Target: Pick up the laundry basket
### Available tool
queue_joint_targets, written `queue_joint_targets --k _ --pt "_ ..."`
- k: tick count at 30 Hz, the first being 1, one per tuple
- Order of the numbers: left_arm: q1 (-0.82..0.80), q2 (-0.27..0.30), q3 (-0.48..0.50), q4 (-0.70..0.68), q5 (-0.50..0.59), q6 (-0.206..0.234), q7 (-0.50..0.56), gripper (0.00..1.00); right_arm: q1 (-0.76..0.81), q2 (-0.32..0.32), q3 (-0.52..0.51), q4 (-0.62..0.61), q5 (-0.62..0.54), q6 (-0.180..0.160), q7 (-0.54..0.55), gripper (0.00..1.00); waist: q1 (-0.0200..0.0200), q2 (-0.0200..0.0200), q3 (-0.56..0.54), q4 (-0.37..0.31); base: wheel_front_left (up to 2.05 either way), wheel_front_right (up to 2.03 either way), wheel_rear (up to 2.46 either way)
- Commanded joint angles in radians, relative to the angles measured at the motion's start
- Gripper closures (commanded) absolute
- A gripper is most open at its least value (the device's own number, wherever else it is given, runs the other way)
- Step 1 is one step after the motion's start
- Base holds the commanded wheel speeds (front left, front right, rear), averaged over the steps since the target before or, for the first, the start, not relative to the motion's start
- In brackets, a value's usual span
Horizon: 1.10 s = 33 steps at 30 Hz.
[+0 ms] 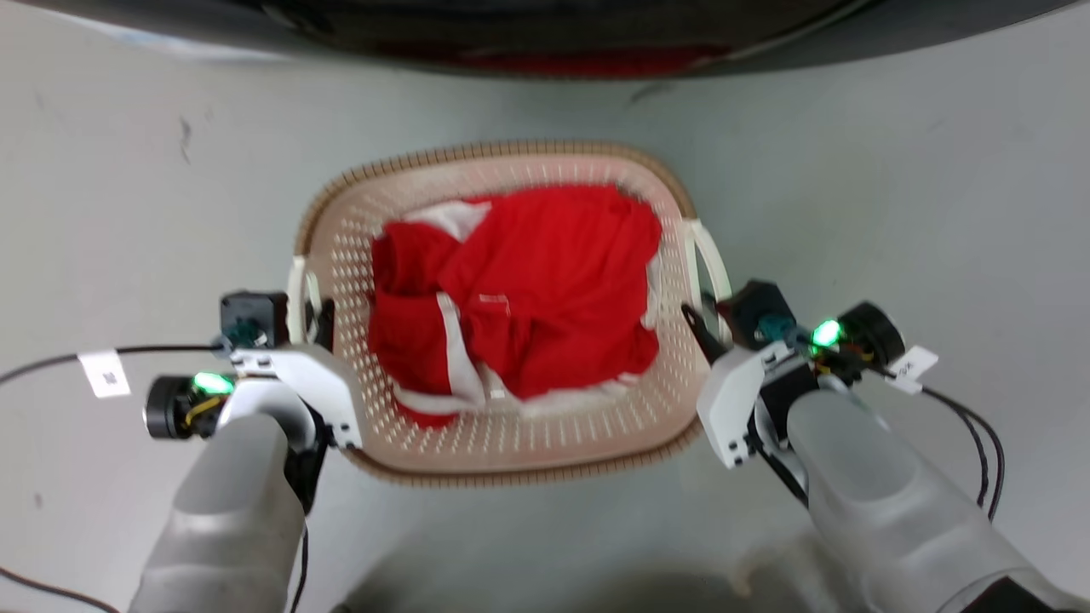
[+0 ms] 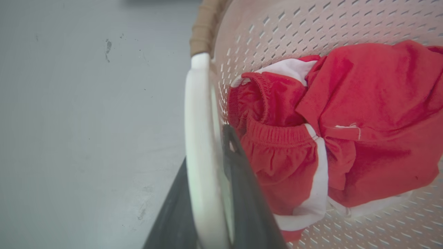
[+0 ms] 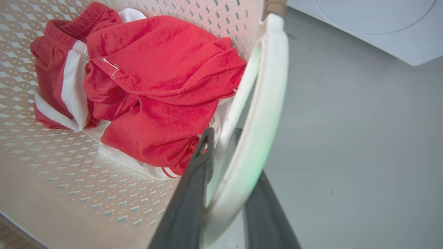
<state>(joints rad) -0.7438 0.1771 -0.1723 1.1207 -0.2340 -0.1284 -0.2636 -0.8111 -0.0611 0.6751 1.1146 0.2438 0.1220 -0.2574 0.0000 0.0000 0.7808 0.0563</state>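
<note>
Showing the basket (image 1: 511, 155) at the centre of the head view, over the grey floor (image 1: 128, 187); whether it rests there or hangs clear cannot be told. Red clothes (image 1: 545, 281) with white trim lie heaped inside it. The white left handle (image 1: 295, 289) sits at the basket's 9 o'clock and the right handle (image 1: 714, 260) at its 3 o'clock. The left claw (image 1: 311, 313) pinches the left handle, with one dark finger on the outer side and one on the inner side beside the perforated wall. The right claw (image 1: 711, 328) pinches the right handle the same way. The pale left forearm (image 1: 230, 511) enters from 7 o'clock and the right forearm (image 1: 886, 502) from 5 o'clock. A white washer (image 3: 380, 34) shows at 1 o'clock in the right wrist view, apart from the basket.
</note>
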Motion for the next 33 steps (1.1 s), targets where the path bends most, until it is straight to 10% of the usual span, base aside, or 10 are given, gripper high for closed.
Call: queue_joint_targets --k 1,33 --pt "0.016 -0.018 -0.026 0.012 -0.006 -0.003 -0.002 1.0 0.024 0.02 0.031 0.004 0.005 0.016 -0.013 1.0 0.0 0.0 -0.078 -0.001 0.0 0.0 0.0" --pt "0.218 -0.049 -0.374 0.102 -0.307 -0.006 0.238 1.0 0.256 0.022 0.292 0.086 0.341 0.016 0.25 1.0 0.0 0.0 -0.696 -0.07 0.0 0.0 0.0"
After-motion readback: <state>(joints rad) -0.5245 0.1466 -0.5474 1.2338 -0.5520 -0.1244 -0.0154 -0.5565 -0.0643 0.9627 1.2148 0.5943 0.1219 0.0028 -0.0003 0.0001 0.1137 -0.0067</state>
